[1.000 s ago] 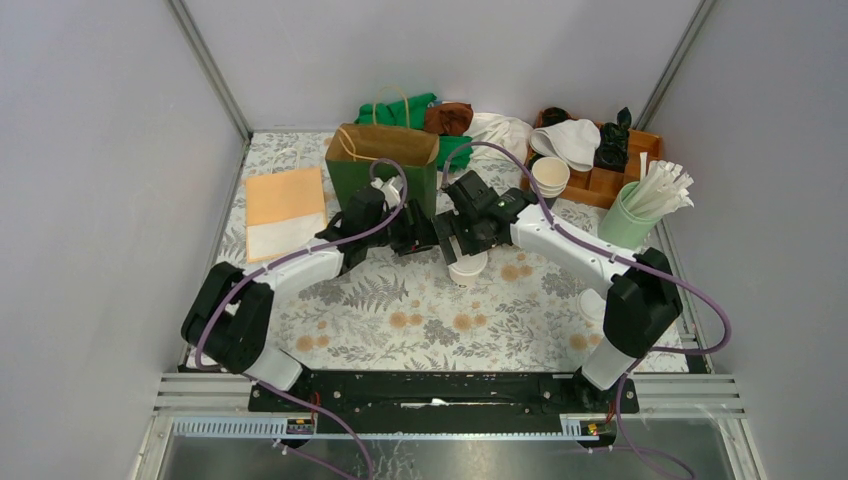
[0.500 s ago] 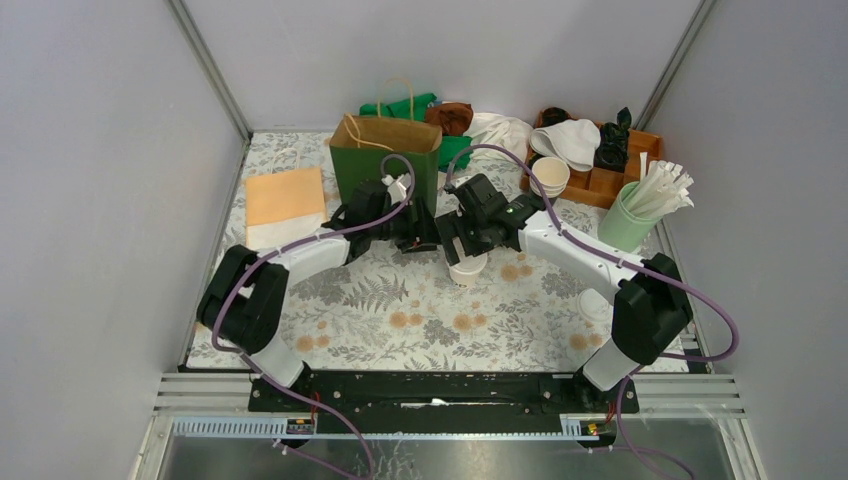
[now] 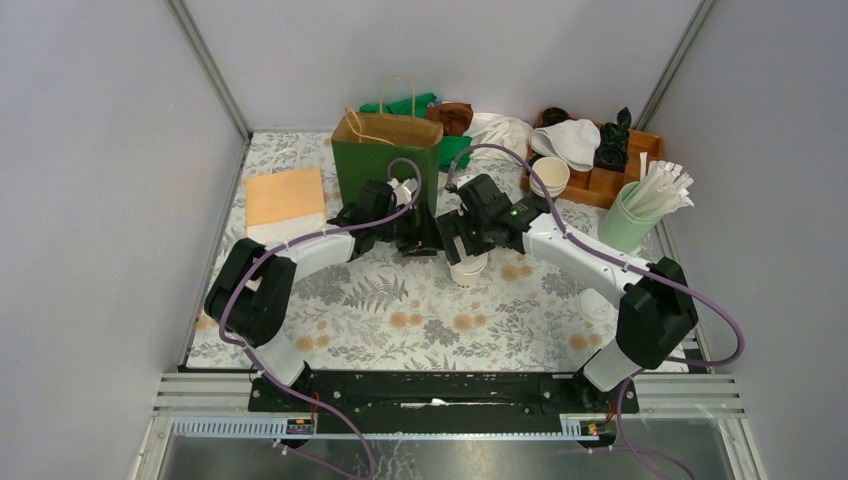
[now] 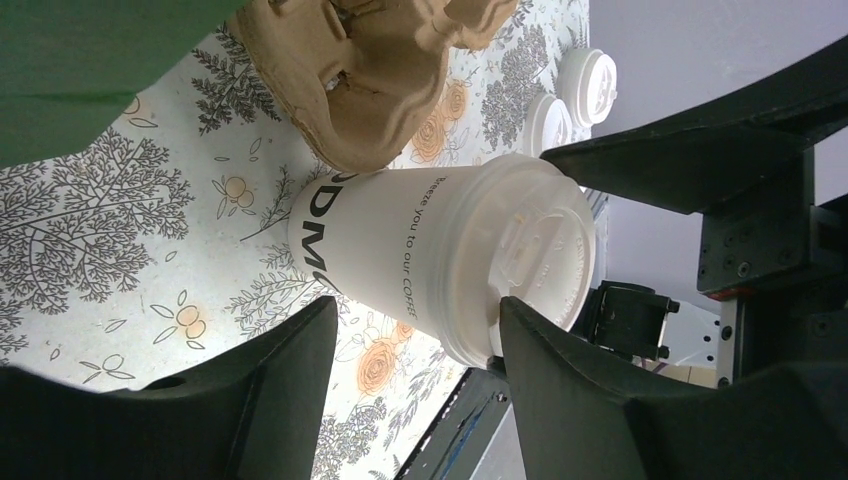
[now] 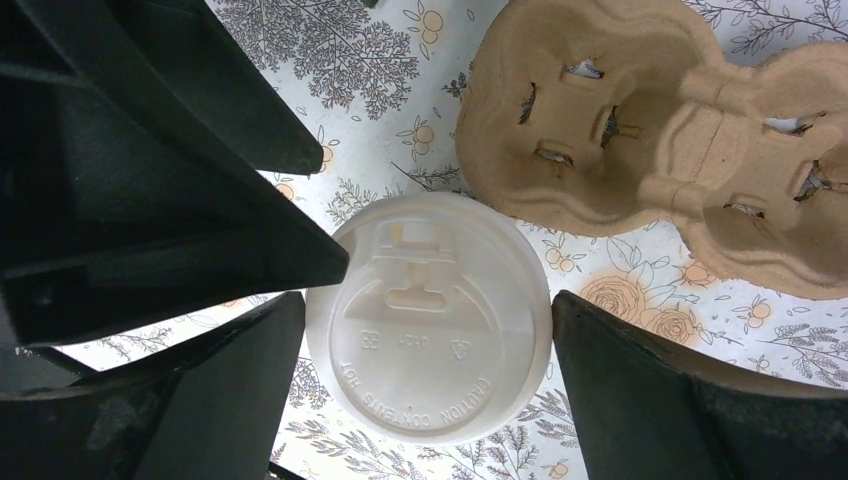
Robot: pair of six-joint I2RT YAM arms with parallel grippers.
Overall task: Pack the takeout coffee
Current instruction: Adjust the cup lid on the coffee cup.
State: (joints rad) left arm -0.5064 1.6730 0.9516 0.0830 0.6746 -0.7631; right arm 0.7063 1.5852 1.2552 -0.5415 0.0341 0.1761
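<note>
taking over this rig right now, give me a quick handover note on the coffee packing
Left gripper: open, at the side of the takeout coffee, one fingertip by the rim of its lid; no clear grip.
Right gripper: wide open, directly above, fingers flanking the lid; contact unclear.
Coffee: lidded, upright on the table, beside the brown cup carrier, not in it. The green paper bag stands upright beyond the arms.
Done: both grippers are at the cup.
Left: grip it, probably seat it in the carrier, then pack the bag.
</note>
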